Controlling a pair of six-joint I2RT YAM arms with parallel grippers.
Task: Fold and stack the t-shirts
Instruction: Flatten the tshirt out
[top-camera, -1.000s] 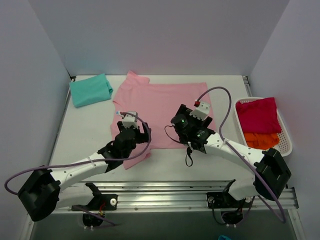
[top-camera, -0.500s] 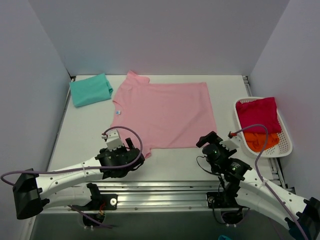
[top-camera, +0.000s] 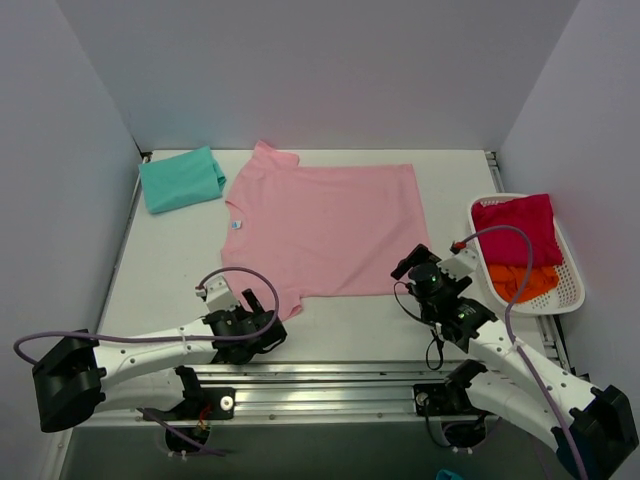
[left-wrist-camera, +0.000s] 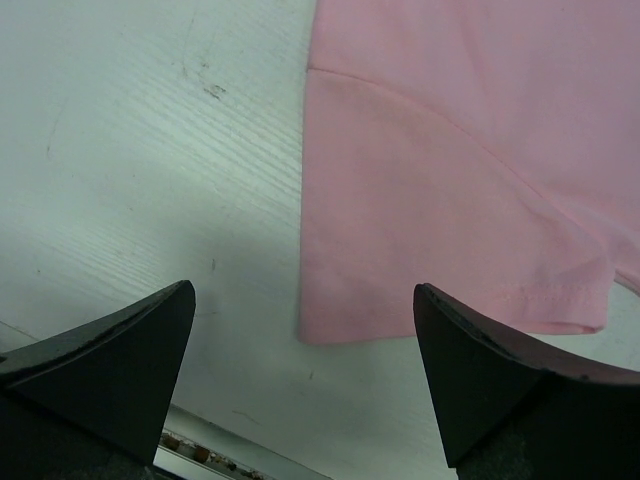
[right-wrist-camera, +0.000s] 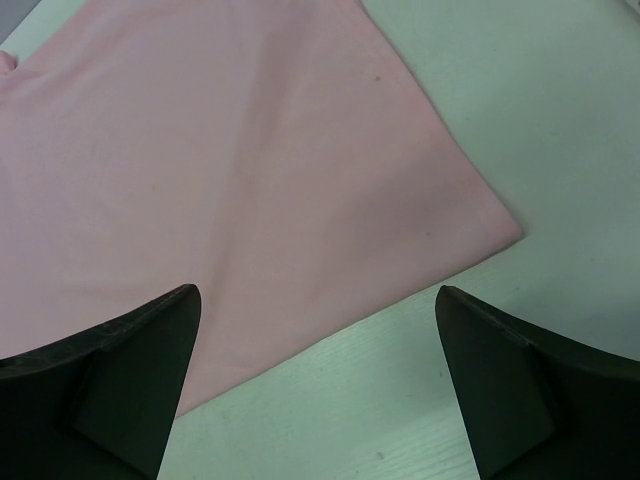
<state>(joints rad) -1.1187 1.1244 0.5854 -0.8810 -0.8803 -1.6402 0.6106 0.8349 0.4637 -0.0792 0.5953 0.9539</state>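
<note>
Top: the pink shirt lies flat mid-desk, and the teal shirt is folded at the far left corner. The left gripper and right gripper hover released at the pink shirt's near edge.
Left wrist: the sleeve looks limp and light; pinch its hem.
Right wrist: the hem corner is thin, soft cloth; pinch there.

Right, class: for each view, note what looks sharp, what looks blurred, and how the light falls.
Top external: evenly lit, sharp throughout. Left wrist: pink t-shirt crisp, fingers dark and soft-edged. Right wrist: the same, no glare.

You see: pink t-shirt, corner flat on white table; right gripper spread wide, apparently touching nothing.
</note>
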